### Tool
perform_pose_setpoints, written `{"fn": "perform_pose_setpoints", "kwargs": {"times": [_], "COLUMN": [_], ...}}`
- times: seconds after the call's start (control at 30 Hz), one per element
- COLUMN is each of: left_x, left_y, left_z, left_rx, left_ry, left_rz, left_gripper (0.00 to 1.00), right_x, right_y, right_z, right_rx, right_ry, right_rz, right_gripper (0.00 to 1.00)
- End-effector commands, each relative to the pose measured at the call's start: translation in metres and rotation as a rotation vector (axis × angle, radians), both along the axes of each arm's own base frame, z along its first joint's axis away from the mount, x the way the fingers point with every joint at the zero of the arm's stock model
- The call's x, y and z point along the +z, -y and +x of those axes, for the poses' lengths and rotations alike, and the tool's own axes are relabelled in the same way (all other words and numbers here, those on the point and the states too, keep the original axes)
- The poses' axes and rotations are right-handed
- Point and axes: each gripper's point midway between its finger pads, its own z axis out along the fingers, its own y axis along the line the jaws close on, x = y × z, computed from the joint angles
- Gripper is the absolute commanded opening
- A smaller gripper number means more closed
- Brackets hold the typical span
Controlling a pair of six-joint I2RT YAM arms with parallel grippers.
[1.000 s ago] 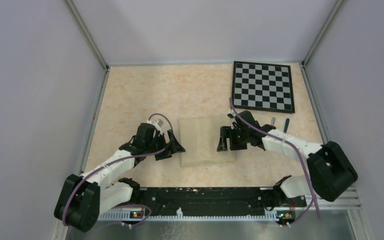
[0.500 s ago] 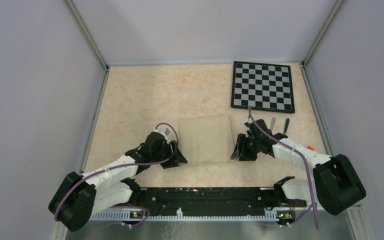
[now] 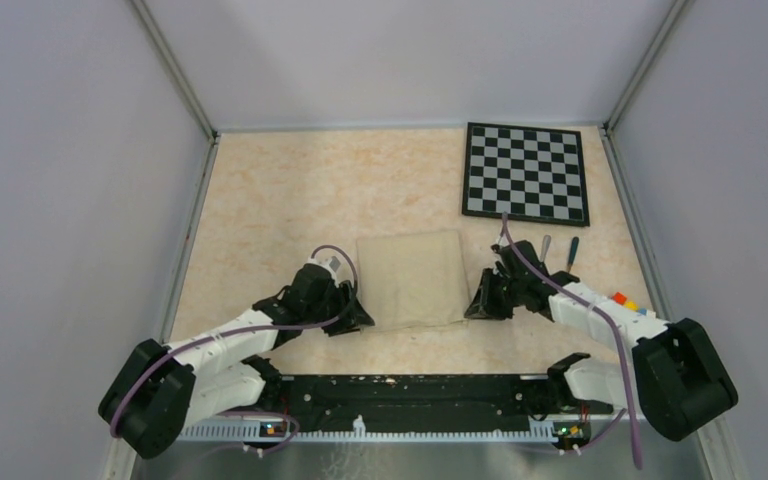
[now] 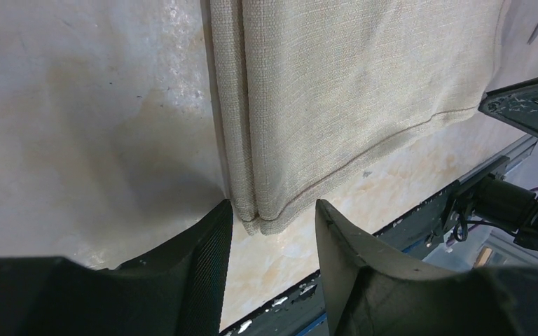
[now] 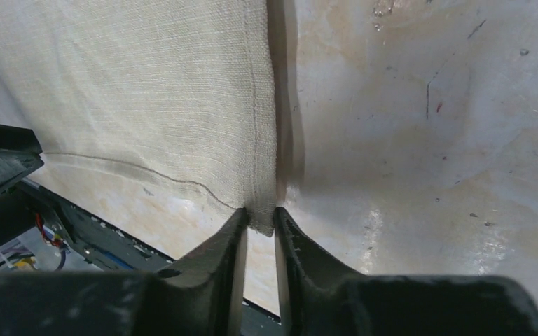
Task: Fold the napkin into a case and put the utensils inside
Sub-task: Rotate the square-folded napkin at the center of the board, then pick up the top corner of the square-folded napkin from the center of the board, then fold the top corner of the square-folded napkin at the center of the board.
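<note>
Napkin (image 3: 412, 278): folded into a flat, roughly square pad lying on the desk (image 3: 290, 190), nearer the arm bases than the checkered board (image 3: 526, 172) and to its left. Left claw (image 4: 273, 210): partly open, its jaws straddle the napkin corner farthest from the board, with the cloth loose in the gap. Right claw (image 5: 259, 213): nearly closed, pinching the near corner on the board's side. Knife (image 3: 546, 245) and spoon (image 3: 573, 247): side by side just off the board's near edge, apart from the napkin.
</note>
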Motion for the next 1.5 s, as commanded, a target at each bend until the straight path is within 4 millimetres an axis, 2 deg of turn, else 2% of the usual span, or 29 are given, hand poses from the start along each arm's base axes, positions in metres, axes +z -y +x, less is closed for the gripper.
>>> {"fn": "perform_pose_setpoints", "kwargs": {"times": [0.0, 0.17, 0.27, 0.4, 0.57, 0.7, 0.73, 0.87, 1.0, 1.17, 1.27, 1.47], "left_x": [-0.003, -0.009, -0.011, -0.014, -0.017, -0.022, -0.023, -0.028, -0.031, -0.035, -0.036, -0.038], "left_y": [0.000, -0.002, -0.003, -0.005, -0.009, -0.014, -0.015, -0.019, -0.018, -0.018, -0.018, -0.021], "left_z": [0.005, 0.004, 0.003, -0.001, -0.007, -0.012, -0.013, -0.015, -0.015, -0.016, -0.018, -0.019], "left_rx": [0.017, 0.015, 0.014, 0.008, 0.012, 0.024, 0.026, 0.030, 0.024, 0.014, 0.012, 0.015], "left_ry": [0.013, 0.000, -0.005, -0.014, -0.026, -0.040, -0.042, -0.050, -0.061, -0.076, -0.080, -0.085], "left_rz": [0.013, 0.035, 0.043, 0.057, 0.068, 0.075, 0.078, 0.098, 0.108, 0.115, 0.119, 0.133], "left_gripper": [0.53, 0.51, 0.46, 0.40, 0.37, 0.33, 0.32, 0.26, 0.23, 0.19, 0.16, 0.13], "right_x": [0.021, 0.028, 0.032, 0.049, 0.063, 0.081, 0.073, 0.070, 0.066, 0.062, 0.050, 0.042], "right_y": [-0.004, -0.008, -0.012, -0.031, -0.067, -0.121, -0.135, -0.184, -0.212, -0.229, -0.234, -0.240], "right_z": [0.014, 0.014, 0.018, 0.030, 0.053, 0.079, 0.085, 0.118, 0.151, 0.178, 0.184, 0.189], "right_rx": [-0.008, 0.001, 0.020, 0.089, 0.193, 0.293, 0.310, 0.351, 0.339, 0.320, 0.316, 0.316], "right_ry": [0.083, 0.097, 0.123, 0.187, 0.240, 0.283, 0.262, 0.271, 0.284, 0.303, 0.289, 0.276], "right_rz": [0.030, 0.059, 0.076, 0.156, 0.229, 0.313, 0.319, 0.368, 0.395, 0.395, 0.390, 0.408], "right_gripper": [0.12, 0.00, 0.00, 0.00, 0.00, 0.00, 0.00, 0.00, 0.00, 0.00, 0.00, 0.00]}}
